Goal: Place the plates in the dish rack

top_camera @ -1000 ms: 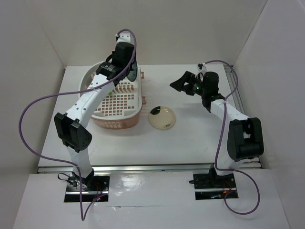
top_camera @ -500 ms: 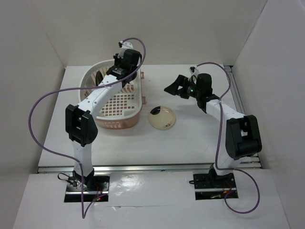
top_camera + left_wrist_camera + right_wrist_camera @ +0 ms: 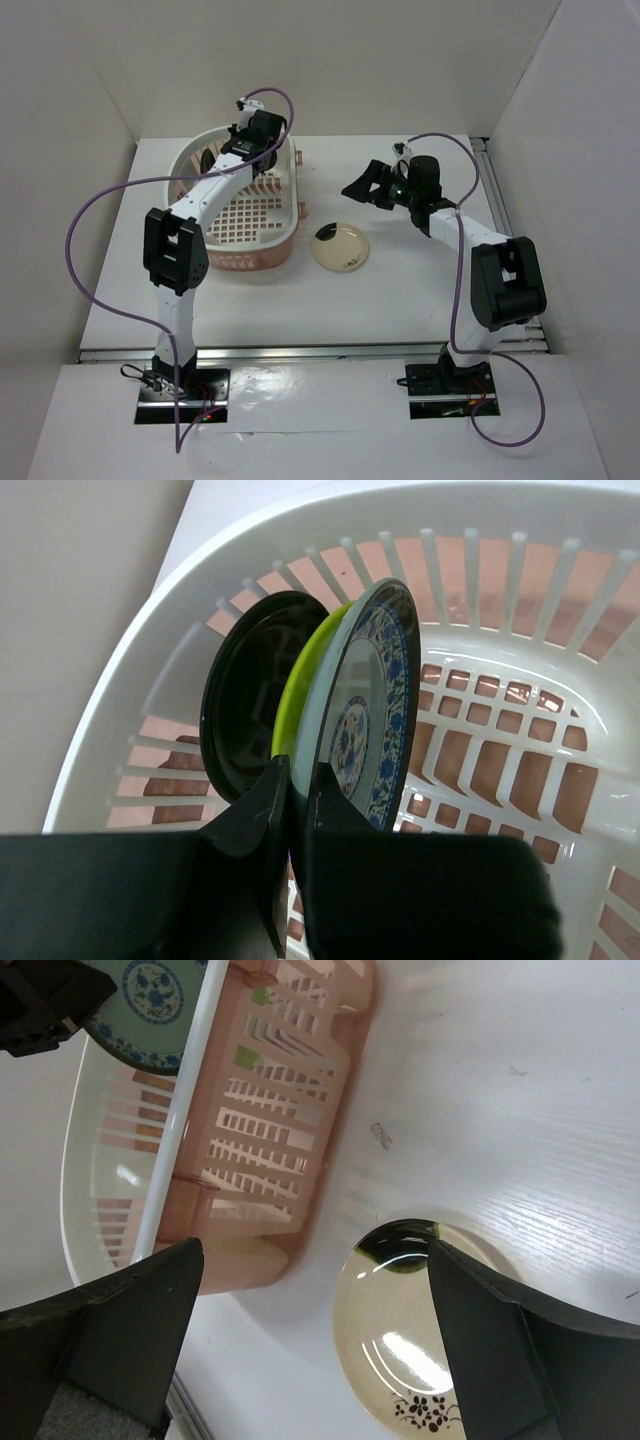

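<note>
Left claw (image 3: 295,810) has lowered the patterned plate (image 3: 365,720), still clenched, into the rack (image 3: 520,510) (third in); right claw (image 3: 312,1260), spread, aims at the cream plate (image 3: 420,1360).

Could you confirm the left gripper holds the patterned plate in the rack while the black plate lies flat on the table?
Not quite: the cream plate lies on the table, per the top view. The black plate stands in the rack, where the left gripper holds the patterned plate.
</note>
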You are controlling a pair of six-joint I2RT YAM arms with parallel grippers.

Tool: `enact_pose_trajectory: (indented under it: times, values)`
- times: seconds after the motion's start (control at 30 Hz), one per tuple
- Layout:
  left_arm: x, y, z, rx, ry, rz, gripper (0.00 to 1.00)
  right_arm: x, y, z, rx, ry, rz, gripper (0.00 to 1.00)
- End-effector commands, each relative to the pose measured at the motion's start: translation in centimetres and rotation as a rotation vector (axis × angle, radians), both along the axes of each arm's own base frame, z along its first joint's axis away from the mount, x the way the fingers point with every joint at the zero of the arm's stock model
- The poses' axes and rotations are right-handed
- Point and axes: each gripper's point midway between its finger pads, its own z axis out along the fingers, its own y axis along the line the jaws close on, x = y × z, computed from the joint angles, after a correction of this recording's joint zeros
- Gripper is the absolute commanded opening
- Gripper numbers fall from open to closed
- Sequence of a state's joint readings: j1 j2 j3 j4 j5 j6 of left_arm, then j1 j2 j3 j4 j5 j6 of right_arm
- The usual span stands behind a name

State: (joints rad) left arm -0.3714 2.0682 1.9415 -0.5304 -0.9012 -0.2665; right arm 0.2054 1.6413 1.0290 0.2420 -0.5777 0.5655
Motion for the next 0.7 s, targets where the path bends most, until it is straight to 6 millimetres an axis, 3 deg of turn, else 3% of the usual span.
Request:
enact_pose_trajectory:
  times: [0.0,0.4,0.67]
  values:
    - [0.5,0.0,0.8,-0.046,-0.045,0.018,0.0,0.8,0.7,1.8,0.001,-0.058,0.025,1.0]
    - [1.5,0.6,-1.9,-0.092,0.013,-0.01,0.0,0.9,0.9,2.2,0.006,-0.067,0.034,1.0]
    - [2.0,0.8,-2.6,-0.078,0.029,-0.032,0.0,0.8,1.0,2.4,0.017,-0.07,0.04,1.0]
